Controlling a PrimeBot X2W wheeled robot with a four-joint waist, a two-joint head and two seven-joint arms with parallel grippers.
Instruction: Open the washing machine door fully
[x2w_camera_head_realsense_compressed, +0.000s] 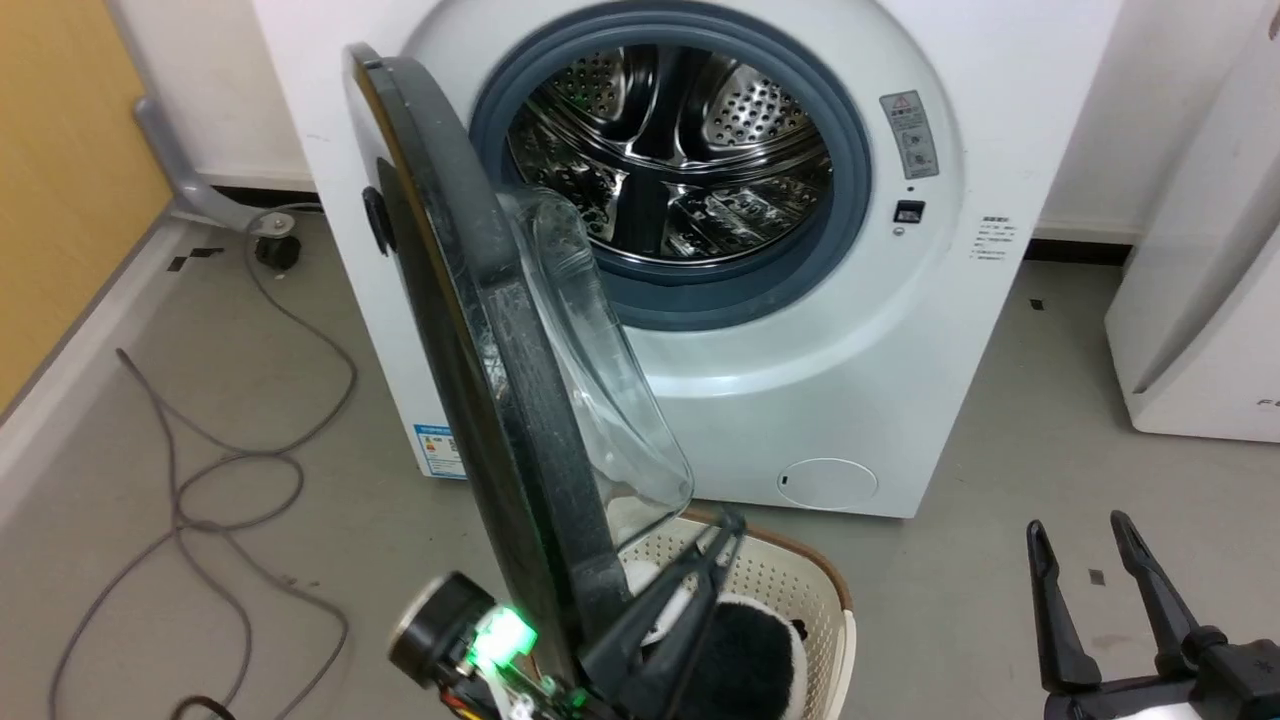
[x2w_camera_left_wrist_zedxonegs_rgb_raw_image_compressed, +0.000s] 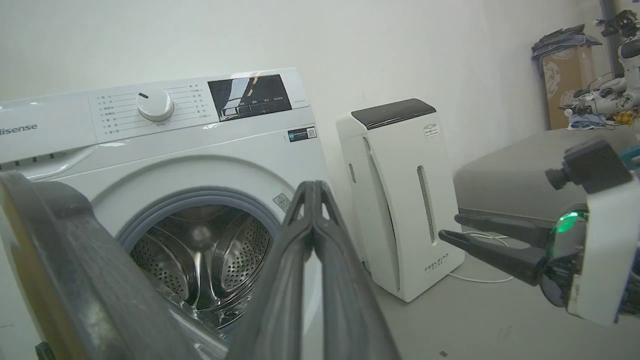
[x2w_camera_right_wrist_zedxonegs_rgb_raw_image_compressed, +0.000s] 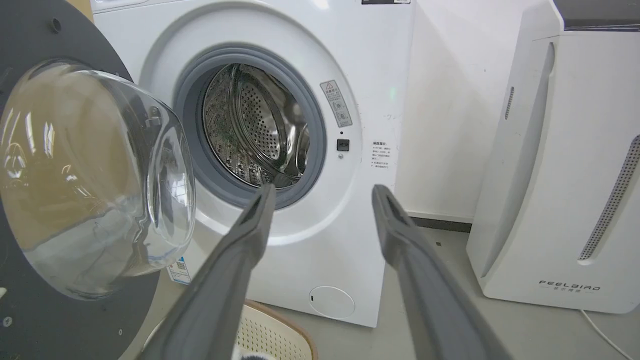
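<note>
The door (x2w_camera_head_realsense_compressed: 480, 330) stands swung out from the left side of the washer (x2w_camera_head_realsense_compressed: 850, 400), edge-on in the head view, drum (x2w_camera_head_realsense_compressed: 680, 150) exposed. The left gripper (x2w_camera_head_realsense_compressed: 733, 522), fingers pressed together on nothing, sits just inside the door's lower rim; contact is unclear. A basket (x2w_camera_head_realsense_compressed: 790, 580) stands beneath them. The right gripper (x2w_camera_head_realsense_compressed: 1078, 525) hangs open, well to the right, near a white purifier (x2w_camera_head_realsense_compressed: 1200, 300). A cable (x2w_camera_head_realsense_compressed: 183, 520) loops on the floor, left.

There is one washing machine (x2w_camera_head_realsense_compressed: 830, 400), with one washing machine door (x2w_camera_head_realsense_compressed: 470, 330), one steel drum (x2w_camera_head_realsense_compressed: 670, 150), one control dial (x2w_camera_left_wrist_zedxonegs_rgb_raw_image_compressed: 155, 105), one round hatch (x2w_camera_head_realsense_compressed: 827, 483) and one blue label (x2w_camera_head_realsense_compressed: 438, 450). There is one white air purifier (x2w_camera_right_wrist_zedxonegs_rgb_raw_image_compressed: 545, 175) and one cream basket (x2w_camera_head_realsense_compressed: 790, 590). There are two hands, the left hand (x2w_camera_head_realsense_compressed: 733, 525) and the right hand (x2w_camera_head_realsense_compressed: 1078, 528), each with two dark fingers (x2w_camera_right_wrist_zedxonegs_rgb_raw_image_compressed: 430, 280).
</note>
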